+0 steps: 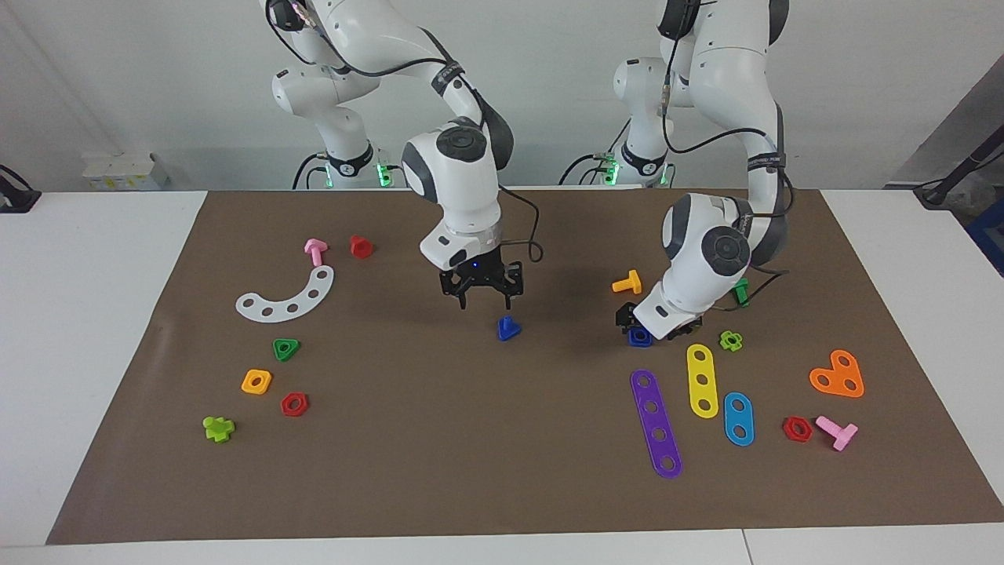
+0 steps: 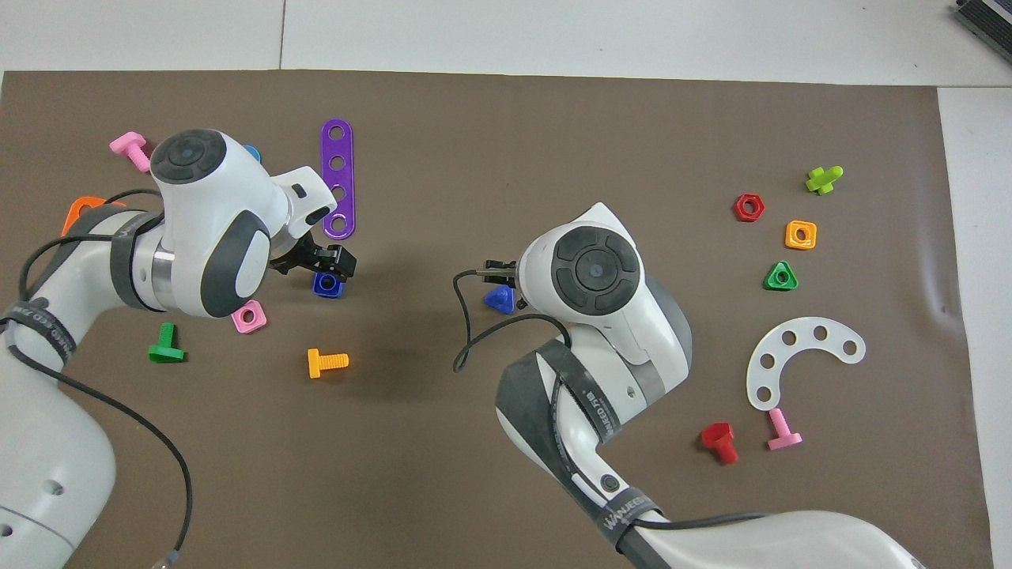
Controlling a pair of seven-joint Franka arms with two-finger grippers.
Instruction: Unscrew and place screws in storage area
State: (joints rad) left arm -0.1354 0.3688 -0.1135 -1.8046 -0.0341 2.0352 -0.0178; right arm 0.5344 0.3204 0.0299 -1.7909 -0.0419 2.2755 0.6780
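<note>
Brown mat [image 1: 502, 471] on white table, strewn with bright plastic toy hardware; two white arms at work.

Mid-mat: small blue triangular-headed bolt [image 1: 508, 329], lying just below right gripper [image 1: 481, 300], poised above with fingers parted, grasping nothing. Toward right arm's end: storage patch [image 1: 271, 326] amid white curved holed strip [image 1: 287, 298], green triangle nut [image 1: 286, 349], orange square nut [image 1: 256, 381], red hexagon nut [image 1: 294, 404]. Left gripper [image 1: 631, 323] low over blue square nut [image 1: 639, 337], fingers released. No legible lettering on parts.

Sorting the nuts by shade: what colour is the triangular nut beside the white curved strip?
Green; the triangular plastic nut shows best in the overhead view.
</note>
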